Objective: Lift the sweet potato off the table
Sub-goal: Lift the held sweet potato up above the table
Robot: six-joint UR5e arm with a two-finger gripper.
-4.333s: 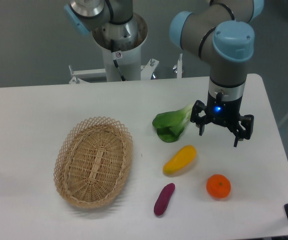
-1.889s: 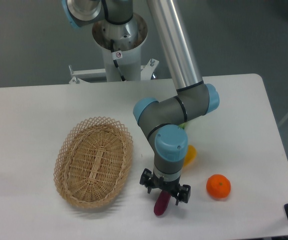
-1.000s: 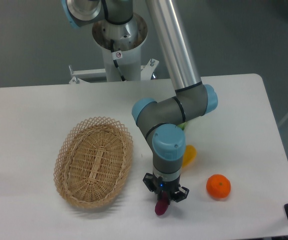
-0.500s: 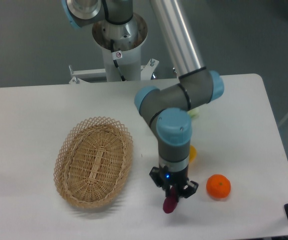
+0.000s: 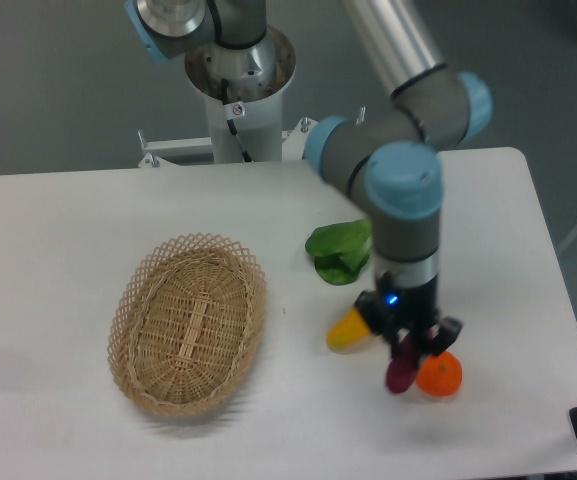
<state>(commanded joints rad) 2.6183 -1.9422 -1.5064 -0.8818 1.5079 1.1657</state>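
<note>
My gripper (image 5: 405,350) is shut on the sweet potato (image 5: 401,372), a slender dark purple vegetable that hangs from the fingers, lifted off the white table (image 5: 58,260). It hangs at the front right, right beside the round orange (image 5: 441,375) and just right of the yellow vegetable (image 5: 349,328). The sweet potato's upper end is hidden between the fingers.
An oval wicker basket (image 5: 188,323) lies at the left centre. A green leafy vegetable (image 5: 338,250) lies behind the yellow one, partly behind my arm. The robot's base post (image 5: 238,90) stands at the table's back edge.
My gripper closed on the sweet potato at the table's front, lifted it off the surface, and carried it up and to the right, next to the orange.
</note>
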